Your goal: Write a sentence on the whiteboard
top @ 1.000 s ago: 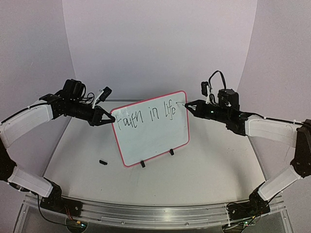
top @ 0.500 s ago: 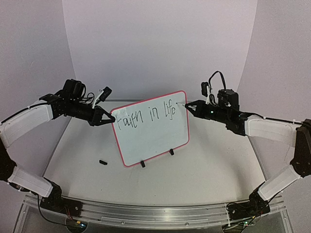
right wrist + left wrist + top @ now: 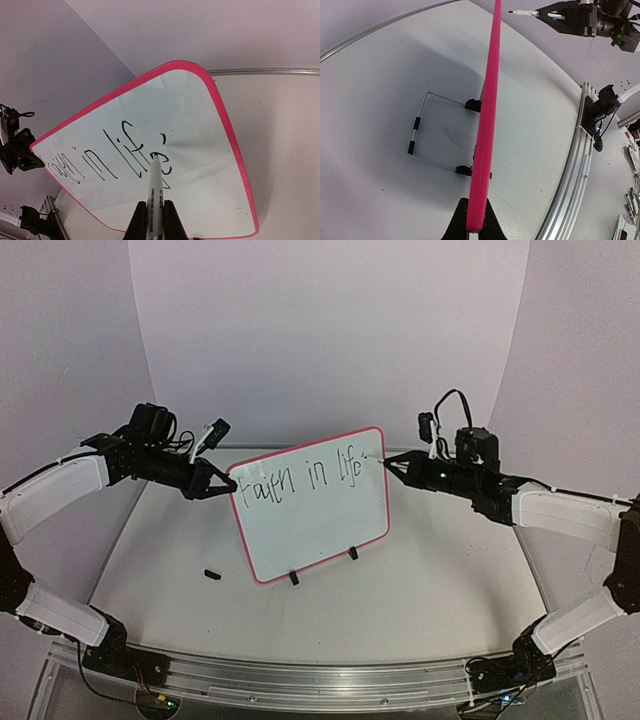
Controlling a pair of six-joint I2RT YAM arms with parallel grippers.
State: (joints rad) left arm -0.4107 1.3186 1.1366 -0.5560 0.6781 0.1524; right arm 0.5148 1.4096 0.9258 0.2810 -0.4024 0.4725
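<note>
The whiteboard [image 3: 312,510], white with a pink-red frame and two black clip feet, stands tilted on the table and reads "faith in life". My left gripper [image 3: 230,483] is shut on its upper left edge; the left wrist view shows the pink frame [image 3: 485,125] edge-on between the jaws. My right gripper [image 3: 392,462] is shut on a white marker [image 3: 156,195], whose tip sits at the last letter near the board's upper right corner [image 3: 170,150]. A small fresh mark sits just beyond that letter.
A small black marker cap [image 3: 212,574] lies on the table left of the board. The board's wire stand [image 3: 427,130] is behind it. A metal rail [image 3: 310,680] runs along the near table edge. White walls curve around the back.
My right gripper has pulled slightly right and away with the marker. A small new mark shows after "life". The left gripper and the board have not moved.
</note>
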